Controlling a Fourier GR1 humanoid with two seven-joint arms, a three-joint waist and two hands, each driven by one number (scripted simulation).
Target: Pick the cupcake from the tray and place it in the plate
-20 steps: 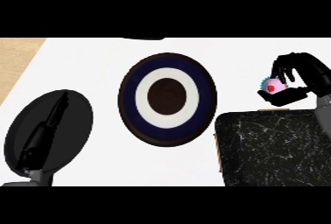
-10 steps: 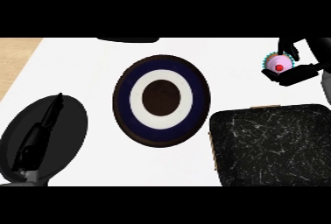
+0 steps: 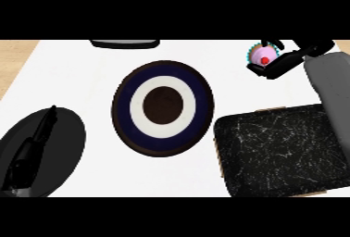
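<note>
Right forearm [image 3: 331, 88]: smooth grey rounded casing.
Right hand [image 3: 282, 65]: black, slim fingers.
Left hand [image 3: 28, 152]: black, narrow.

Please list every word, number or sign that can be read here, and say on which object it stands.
None: there is no readable text anywhere.
The plate shows only coloured rings, the tray only pale veins, and the cupcake in the right hand only a red dot.
</note>
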